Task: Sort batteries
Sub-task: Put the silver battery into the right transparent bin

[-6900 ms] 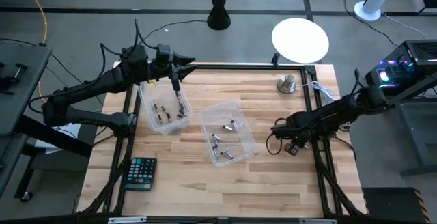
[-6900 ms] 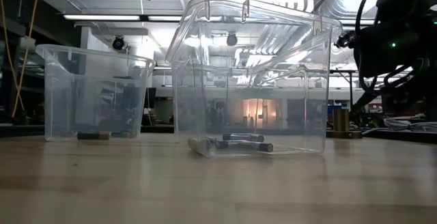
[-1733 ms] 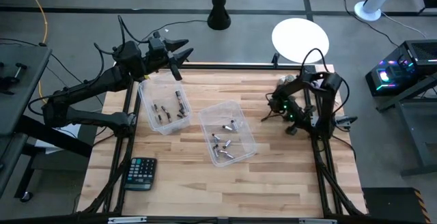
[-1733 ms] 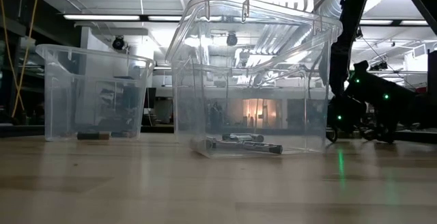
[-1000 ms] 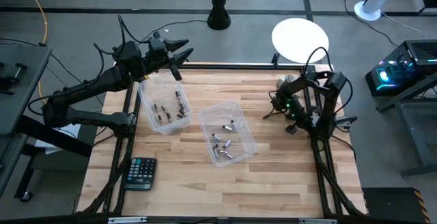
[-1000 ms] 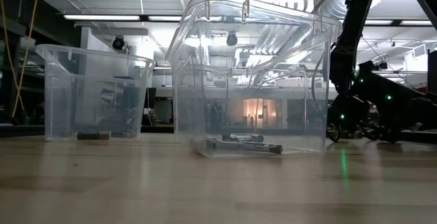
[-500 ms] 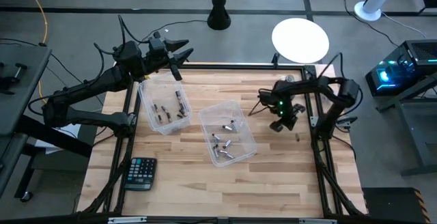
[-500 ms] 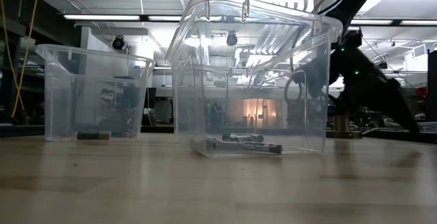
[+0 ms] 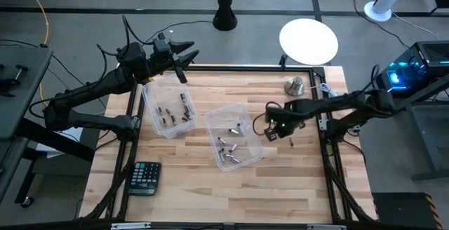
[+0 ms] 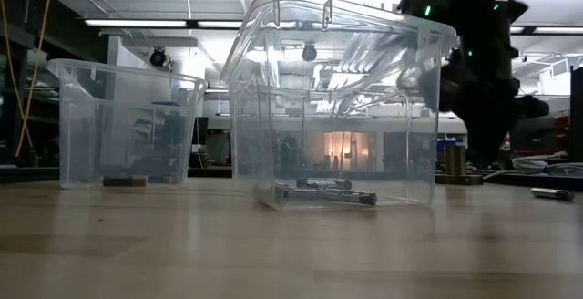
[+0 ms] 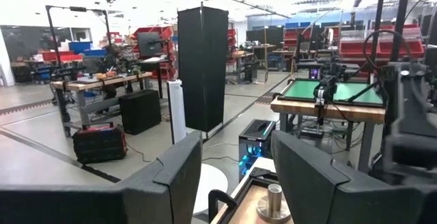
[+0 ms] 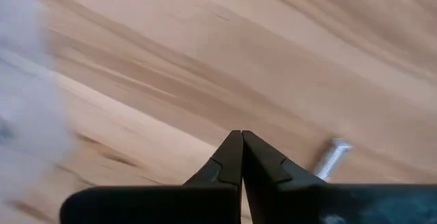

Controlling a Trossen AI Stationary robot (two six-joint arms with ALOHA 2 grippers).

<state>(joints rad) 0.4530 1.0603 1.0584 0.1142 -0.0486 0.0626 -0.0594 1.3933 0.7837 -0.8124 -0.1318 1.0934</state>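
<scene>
Right wrist view, right pincer (image 12: 240,136) pressed together, empty, above table (image 12: 171,67), loose battery (image 12: 330,157) just beside; left pincer (image 11: 235,159) spread, empty.

batteries (image 9: 230,148) lying in clear bins (image 9: 245,158)

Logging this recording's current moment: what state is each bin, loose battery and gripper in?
left bin: upright, lidless, dark batteries inside.
right bin: upright, lidless, silvery batteries inside.
loose battery: lying on the table beside the right gripper, not held.
left gripper: open, empty, raised over the table's back edge.
right gripper: shut, empty, beside the right bin.
</scene>
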